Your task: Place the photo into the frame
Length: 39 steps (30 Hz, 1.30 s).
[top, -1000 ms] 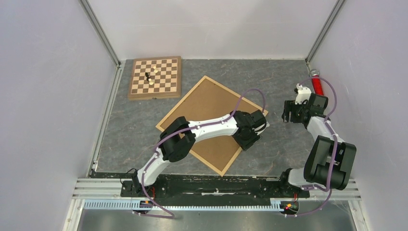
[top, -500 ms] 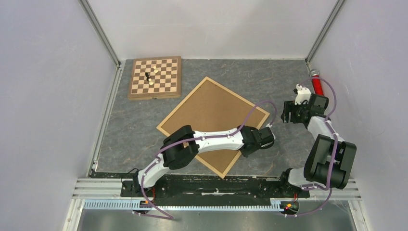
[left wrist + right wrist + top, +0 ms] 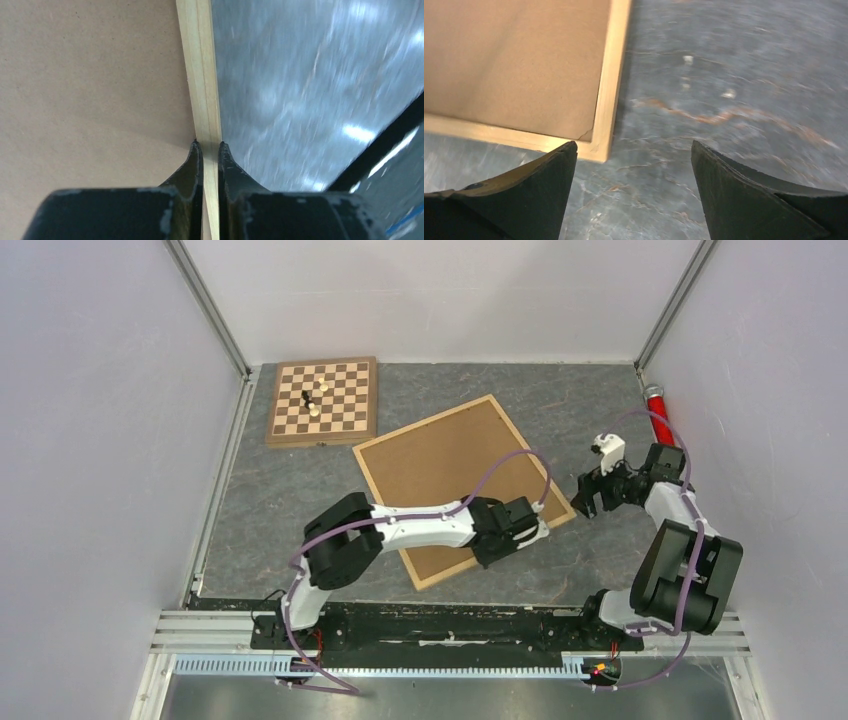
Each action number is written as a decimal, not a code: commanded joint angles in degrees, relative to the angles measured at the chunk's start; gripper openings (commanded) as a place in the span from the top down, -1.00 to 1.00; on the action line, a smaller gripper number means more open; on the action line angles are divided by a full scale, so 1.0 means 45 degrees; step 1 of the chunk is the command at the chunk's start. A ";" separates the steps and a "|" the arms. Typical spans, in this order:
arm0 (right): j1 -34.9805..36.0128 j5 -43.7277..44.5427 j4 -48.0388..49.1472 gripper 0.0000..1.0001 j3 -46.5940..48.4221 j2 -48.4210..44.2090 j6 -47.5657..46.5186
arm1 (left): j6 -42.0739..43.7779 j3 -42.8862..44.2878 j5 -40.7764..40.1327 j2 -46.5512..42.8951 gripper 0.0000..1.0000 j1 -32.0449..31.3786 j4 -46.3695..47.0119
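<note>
The frame (image 3: 424, 422), light wood with a narrow border, lies flat on the grey table with a brown backing board (image 3: 450, 470) filling it. My left gripper (image 3: 540, 530) is shut on the frame's near-right border. In the left wrist view the wooden strip (image 3: 200, 75) runs straight between the closed fingers of the left gripper (image 3: 207, 145). My right gripper (image 3: 585, 498) hovers open just right of the frame's right corner (image 3: 606, 115). The frame's corner and bare table show between the fingers of the right gripper (image 3: 634, 150). The photo is out of view.
A checkered chessboard (image 3: 322, 400) with a few pieces sits at the back left. A red cylinder (image 3: 660, 415) lies against the right wall. White walls enclose the table on three sides, and the arms' base rail runs along the near edge.
The left gripper closed on the frame's border and the frame swung clockwise in the top view. The right gripper moved left toward the frame's corner and opened wider.
</note>
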 commanded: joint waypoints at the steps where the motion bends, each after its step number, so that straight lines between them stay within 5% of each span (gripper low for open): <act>1: 0.0018 -0.3166 -0.4113 -0.76 0.0661 0.0400 -0.6191 | 0.3141 -0.2184 0.1894 -0.1995 0.95 -0.0037 -0.0797; 7: 0.0872 -0.3631 -0.6861 -0.77 0.0084 -0.0781 -0.9998 | 0.4509 -0.3815 0.2255 -0.3392 0.96 -0.0037 -0.0773; 14: 0.2493 -0.3012 -0.8709 -0.71 -0.0865 -0.2905 -1.1745 | 0.4790 -0.3092 0.2892 -0.3487 0.95 -0.0046 -0.1828; 30: 0.5121 -0.3132 -0.7453 -0.43 -0.2655 -0.3720 -1.1337 | 0.5781 -0.2834 0.2997 -0.4964 0.95 -0.0037 -0.2882; 39: 0.6128 -0.2255 -0.5048 -0.37 -0.3253 -0.6038 -0.9049 | 0.5988 -0.2527 0.3908 -0.5534 0.95 0.0236 -0.3299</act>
